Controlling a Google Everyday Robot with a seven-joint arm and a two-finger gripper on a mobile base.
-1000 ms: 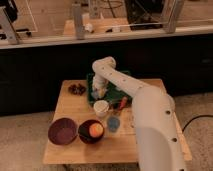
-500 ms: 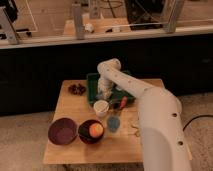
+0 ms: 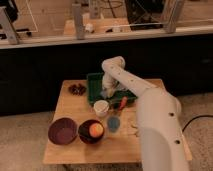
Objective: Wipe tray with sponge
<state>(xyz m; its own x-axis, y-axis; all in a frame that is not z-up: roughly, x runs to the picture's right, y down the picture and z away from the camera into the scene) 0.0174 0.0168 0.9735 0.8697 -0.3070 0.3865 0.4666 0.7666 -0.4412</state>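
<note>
Over to the wooden table (image 3: 67,109) and straight to the dark green tray (image 3: 95,82), sitting at the table's 12 o'clock edge. Down inside it, the gripper (image 3: 107,90), low over the tray floor near the middle. Reaching in from 4 o'clock on the white arm (image 3: 150,120), up through a bent elbow above the tray's far rim, then dropping sharply to the wrist. Right at the tip, a small pale block, the sponge (image 3: 106,94), in the tray and touching or all but touching the gripper. Clenched on it or released? The gripper is shut.

Round the tray now. At its 6 o'clock, just off the near rim, a white cup (image 3: 101,107), upright. At 5 o'clock from that, a blue cup (image 3: 114,123), also upright, close beside the arm. At the tray's 5 o'clock corner, a slim orange-red item (image 3: 122,102), lying tilted against the rim. Out at the tray's 9 o'clock, a dark brownish clump (image 3: 76,89) on the bare wood. Down at the table's 7 o'clock, two round dark purple bowls side by side: the empty bowl (image 3: 62,131) on the outside, and the second bowl (image 3: 89,134) beside it, holding an orange ball (image 3: 96,130).
</note>
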